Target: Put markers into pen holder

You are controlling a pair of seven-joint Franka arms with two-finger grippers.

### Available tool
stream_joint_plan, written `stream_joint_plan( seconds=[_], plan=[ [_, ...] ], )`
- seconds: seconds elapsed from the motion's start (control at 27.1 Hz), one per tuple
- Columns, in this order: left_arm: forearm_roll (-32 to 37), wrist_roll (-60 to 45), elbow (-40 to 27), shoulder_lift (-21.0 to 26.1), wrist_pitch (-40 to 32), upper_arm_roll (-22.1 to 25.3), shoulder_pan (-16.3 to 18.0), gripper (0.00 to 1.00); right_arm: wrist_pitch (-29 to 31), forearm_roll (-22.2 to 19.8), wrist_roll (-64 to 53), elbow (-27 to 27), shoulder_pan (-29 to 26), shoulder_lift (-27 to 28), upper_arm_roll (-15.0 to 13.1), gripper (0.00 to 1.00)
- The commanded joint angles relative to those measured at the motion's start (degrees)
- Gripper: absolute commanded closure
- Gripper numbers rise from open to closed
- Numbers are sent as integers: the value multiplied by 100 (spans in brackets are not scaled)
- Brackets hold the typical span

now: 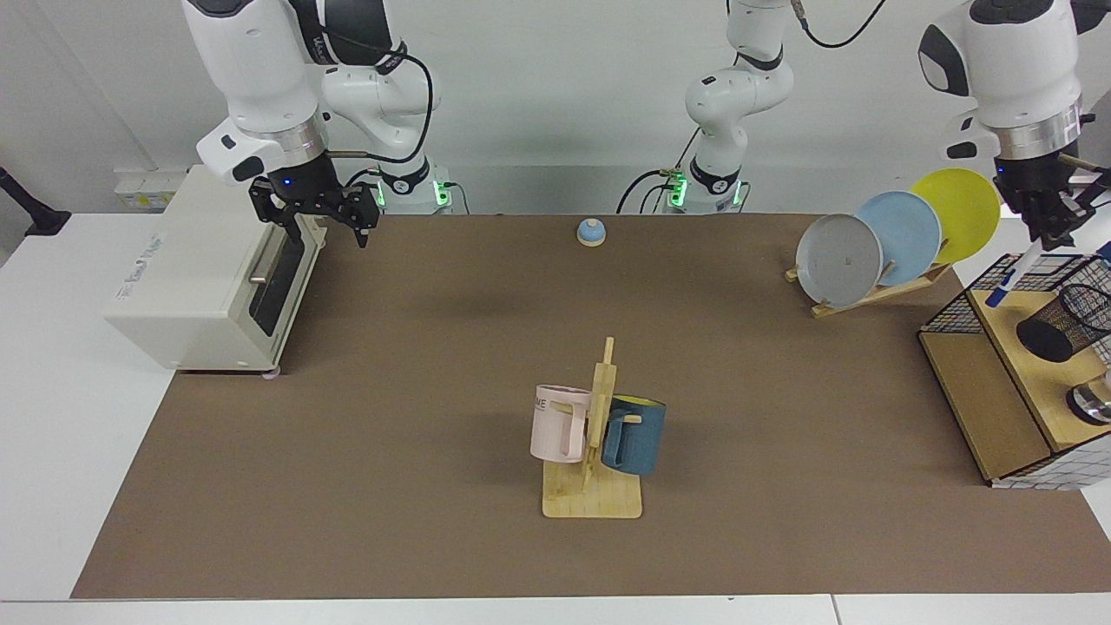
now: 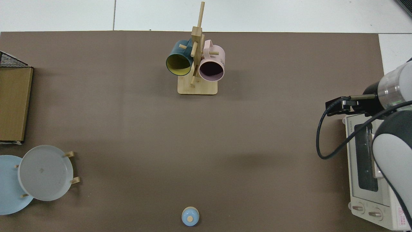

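The left end effector [image 1: 1052, 227] hangs above the wire basket [image 1: 1007, 269], clenched on one marker [image 1: 1015, 273] that slants down with its blue cap lowest, above the basket's rim and not yet over the pen holder [image 1: 1066, 321]. The pen holder lies tilted inside the basket, just beside the marker's cap, with a shiny metal round object [image 1: 1092, 402] nearby. Three plates [image 1: 903, 239], grey, blue and yellow, lean in a rack beside the basket. The right end effector [image 1: 317, 217] waits with fingers spread above the toaster oven [image 1: 200, 278]. Two mugs [image 1: 560, 424] hang on a wooden stand mid-counter [image 1: 347, 477]; one small blue bell [image 1: 591, 232] sits behind them.
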Motion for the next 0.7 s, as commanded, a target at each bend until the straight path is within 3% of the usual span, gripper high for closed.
stream_joint_plan(
  seconds=[0.0,0.37,0.66],
  plan=[
    [118,862,485,359,365,-69,366,100,148,101,48,-164,-106,-117,68,0],
    [109,1838,494,447,928,-69,762,100,156,101,48,-164,-106,-109,68,0],
    [30,2656,617,587,955,-52,1035,100,148,101,48,-164,-106,-109,68,0]
  ],
)
